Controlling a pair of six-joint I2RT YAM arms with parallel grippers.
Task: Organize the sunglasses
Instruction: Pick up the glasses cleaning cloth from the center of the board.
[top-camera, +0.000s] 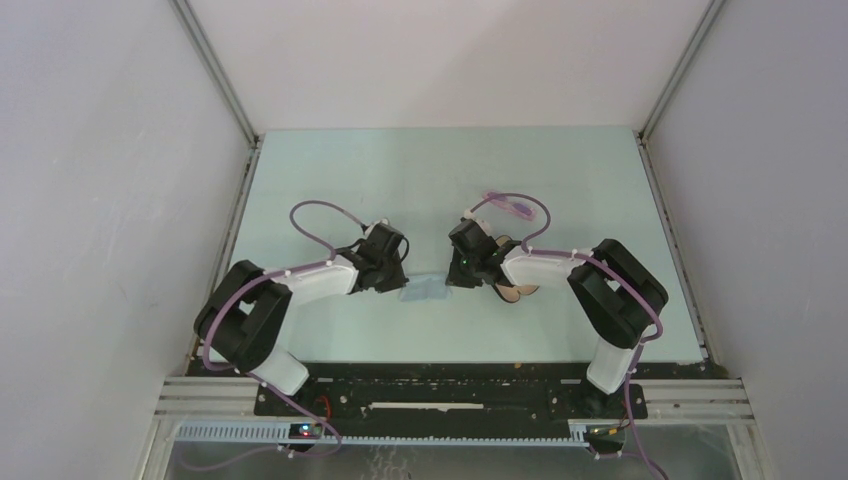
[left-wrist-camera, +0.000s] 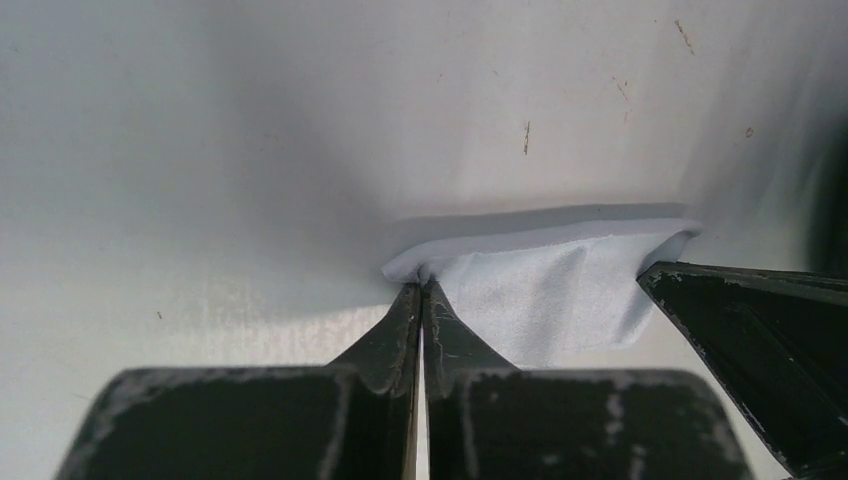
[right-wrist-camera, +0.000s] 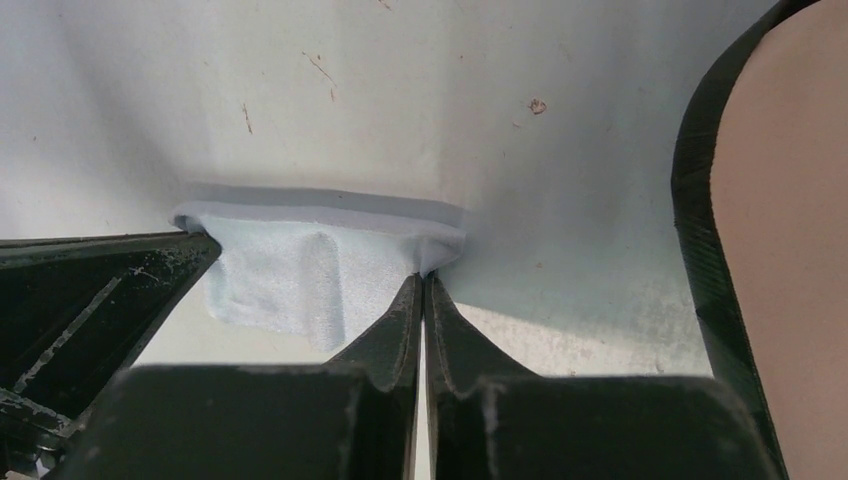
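The sunglasses (top-camera: 511, 205), a slim pink-purple pair, lie on the table behind the right arm, with no gripper on them. A light blue cloth (top-camera: 424, 291) is stretched between the two grippers. My left gripper (top-camera: 402, 287) is shut on the cloth's left corner; in the left wrist view its tips (left-wrist-camera: 422, 286) pinch the cloth (left-wrist-camera: 545, 290). My right gripper (top-camera: 448, 284) is shut on the opposite corner; in the right wrist view its tips (right-wrist-camera: 424, 277) pinch the cloth (right-wrist-camera: 290, 280). The cloth hangs in a fold just above the table.
An open black case with tan lining (top-camera: 517, 291) lies under the right forearm, and its rim (right-wrist-camera: 700, 250) sits close to the right of the right gripper. The other arm's finger shows at the edge of each wrist view (left-wrist-camera: 760, 340) (right-wrist-camera: 90, 290). Walls enclose the table.
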